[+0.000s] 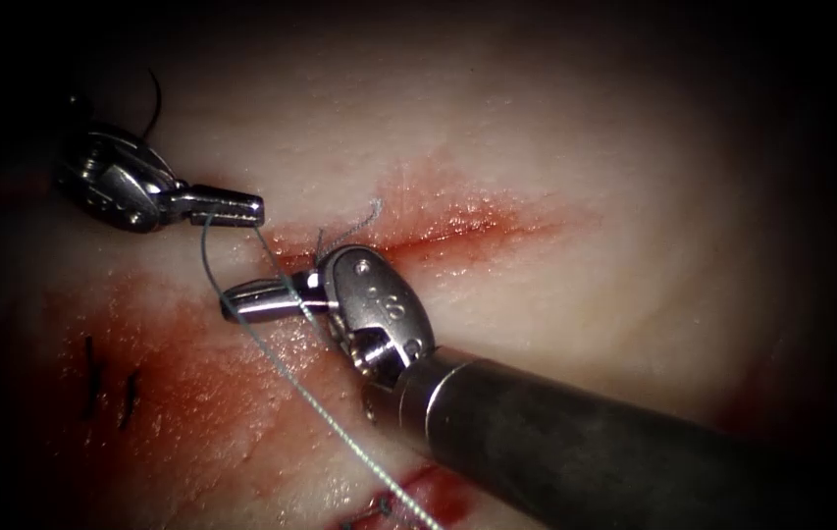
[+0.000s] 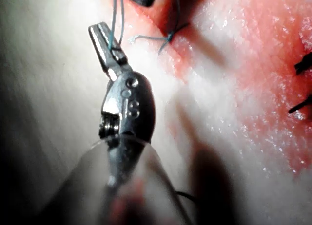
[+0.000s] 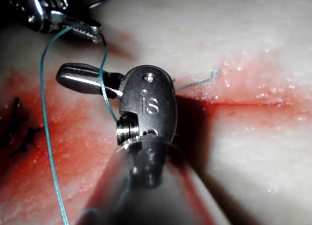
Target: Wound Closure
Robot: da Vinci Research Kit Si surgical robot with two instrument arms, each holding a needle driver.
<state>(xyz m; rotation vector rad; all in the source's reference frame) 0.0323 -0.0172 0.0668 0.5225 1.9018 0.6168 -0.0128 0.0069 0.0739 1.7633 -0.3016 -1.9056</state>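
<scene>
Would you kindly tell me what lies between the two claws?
In the endoscope view, pale tissue crossed by thread, held in the shut left claw and running across the shut right claw.

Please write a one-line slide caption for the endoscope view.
Left tool grips the thread; right tool lies across it beside the cut.

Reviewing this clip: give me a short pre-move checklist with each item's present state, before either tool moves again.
1. Left end effector shut on the thread: ok.
2. Right end effector gripping anything: cannot tell; thread crosses its jaws.
3. Needle located: cannot tell.
4. Short thread tail lies at the cut: ok.
5. Thread running free of snags between the tools: cannot tell.
6. Both tool tips in the endoscope view over the tissue: ok.
</scene>
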